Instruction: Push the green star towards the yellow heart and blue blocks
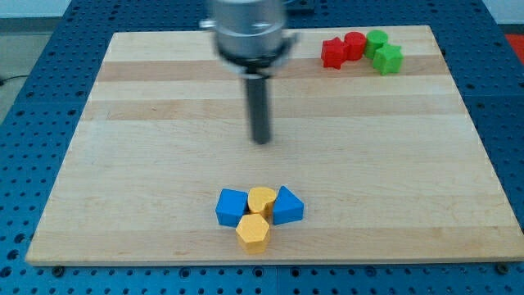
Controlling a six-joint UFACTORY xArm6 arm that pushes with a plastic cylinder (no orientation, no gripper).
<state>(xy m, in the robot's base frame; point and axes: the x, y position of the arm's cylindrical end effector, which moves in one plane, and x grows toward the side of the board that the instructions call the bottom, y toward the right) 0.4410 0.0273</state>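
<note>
The green star (390, 59) lies near the view's top right, touching a green round block (377, 40). The yellow heart (262, 199) sits near the view's bottom centre, between a blue cube-like block (232, 206) on its left and a blue wedge-shaped block (286, 206) on its right. A yellow hexagon (253, 232) lies just below the heart. My tip (261, 141) is at the board's middle, well above the yellow and blue cluster and far to the left of the green star. It touches no block.
A red star (333, 53) and a red round block (354, 44) lie just left of the green blocks. The wooden board (123, 164) rests on a blue perforated table (24, 123).
</note>
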